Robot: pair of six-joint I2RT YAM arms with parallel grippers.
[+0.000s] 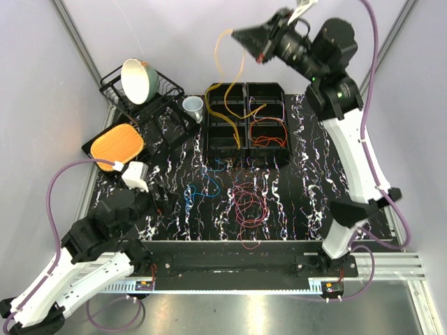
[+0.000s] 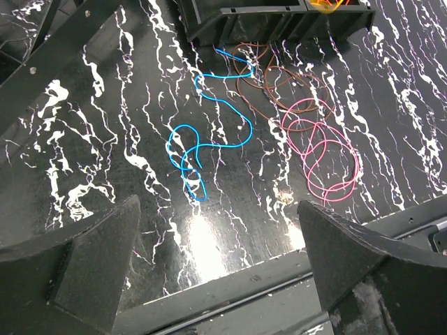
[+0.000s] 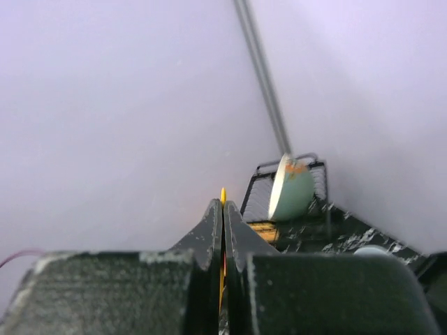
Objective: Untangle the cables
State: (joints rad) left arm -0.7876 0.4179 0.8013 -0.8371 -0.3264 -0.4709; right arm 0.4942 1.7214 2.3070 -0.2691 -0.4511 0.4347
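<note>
One yellow cable [image 1: 216,52], pinched tight by my right gripper [image 3: 223,209], hangs roughly vertical into far bins [image 1: 265,86]; left gripper [image 2: 218,209] spread wide; black marbled table [image 1: 307,174], pale walls [image 1: 174,35].

Bright overhead light; tabletop [image 2: 199,241] glare (right wrist perhaps soft).

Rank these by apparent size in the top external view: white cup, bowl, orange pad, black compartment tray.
1. black compartment tray, clearly largest
2. orange pad
3. bowl, close to the pad; it stands on edge, so this pair is unsure
4. white cup, smallest
</note>
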